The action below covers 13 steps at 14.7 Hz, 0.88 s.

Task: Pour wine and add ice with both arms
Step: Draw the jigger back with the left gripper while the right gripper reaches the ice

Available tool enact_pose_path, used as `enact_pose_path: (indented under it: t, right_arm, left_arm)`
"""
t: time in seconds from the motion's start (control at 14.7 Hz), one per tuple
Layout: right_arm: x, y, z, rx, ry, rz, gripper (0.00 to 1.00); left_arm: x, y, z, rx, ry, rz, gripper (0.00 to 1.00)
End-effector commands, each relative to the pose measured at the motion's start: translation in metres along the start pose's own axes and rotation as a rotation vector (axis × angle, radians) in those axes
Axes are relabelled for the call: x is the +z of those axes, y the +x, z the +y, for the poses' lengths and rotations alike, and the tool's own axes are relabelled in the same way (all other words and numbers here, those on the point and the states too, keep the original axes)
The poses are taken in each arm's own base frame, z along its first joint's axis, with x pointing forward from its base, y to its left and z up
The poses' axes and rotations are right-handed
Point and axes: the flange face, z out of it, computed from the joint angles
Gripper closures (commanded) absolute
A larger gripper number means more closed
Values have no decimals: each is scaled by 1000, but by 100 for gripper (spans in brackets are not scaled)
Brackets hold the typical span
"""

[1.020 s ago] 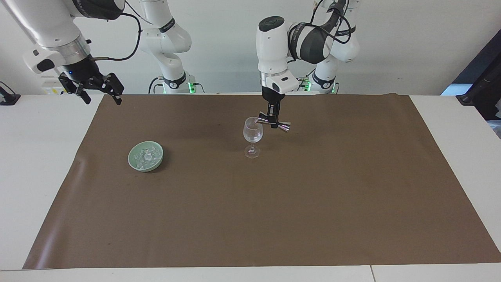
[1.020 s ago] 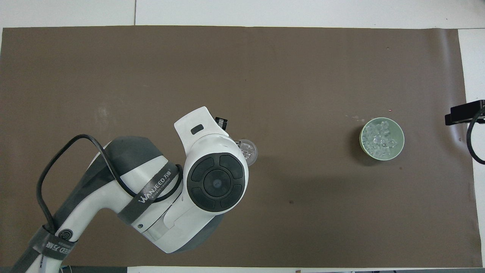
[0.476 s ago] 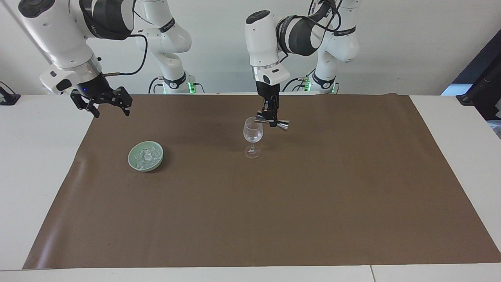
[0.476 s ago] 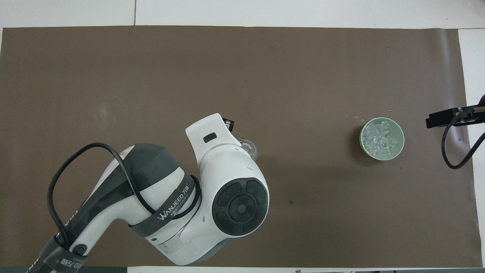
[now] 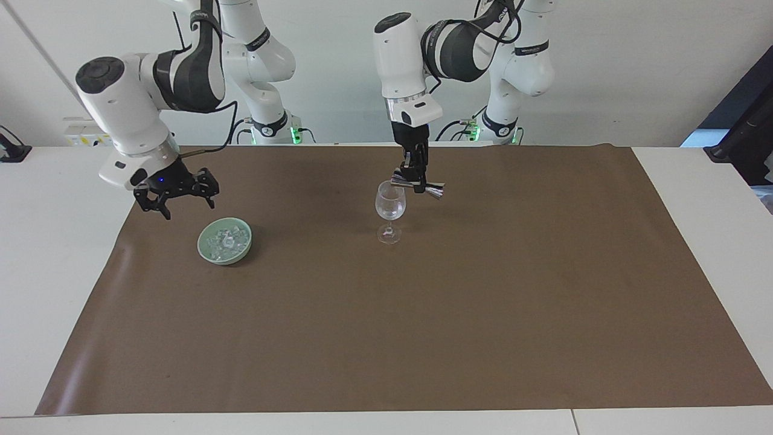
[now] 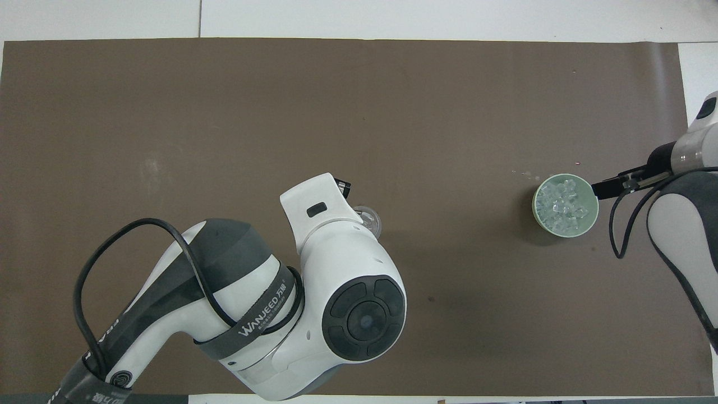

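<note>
Brown mat [image 5: 423,314]: green bowl [image 5: 224,241] holds ice [image 5: 226,240].

Left arm [image 5: 459,54] comes in from its base at about 1 o'clock in the facing view and bends its wrist straight down near the middle. Left gripper [image 5: 416,181] points down, fingers pinched tight on something small and silvery. Right arm [image 5: 181,78] swings in from about 11 o'clock, forearm angled down toward 7 o'clock. Right gripper [image 5: 178,202] hangs low, fingers spread wide, holding nothing.
</note>
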Motion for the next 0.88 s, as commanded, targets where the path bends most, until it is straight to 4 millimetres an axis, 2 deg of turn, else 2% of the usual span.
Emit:
enact_pose_path:
  t: [0.0,0.14,0.27,0.41,0.54,0.61,0.68,0.82]
  right_arm:
    - [39,-2,-13,-62,33,40,0]
    - [71,-7,-20,-82,54,38,0]
    - [80,-6,-29,-130,48,46,1]
    - [88,-13,-29,-163,50,41,14]
    - [94,-17,-29,-164,40,57,15]
    - [97,-20,-31,-165,43,52,21]
    - [100,-23,-32,-165,42,51,25]
    - [112,-21,-29,-174,37,53,26]
  left_arm:
    - [-5,26,4,-13,43,-83,100]
    - [-8,48,9,12,89,-223,100]
    - [-1,73,15,-46,116,-303,100]
    - [8,99,24,-106,105,-406,100]
    - [23,142,33,-211,99,-549,100]
    - [31,164,36,-239,93,-596,100]
    - [43,185,34,-272,93,-656,100]
    - [71,233,23,-312,77,-747,100]
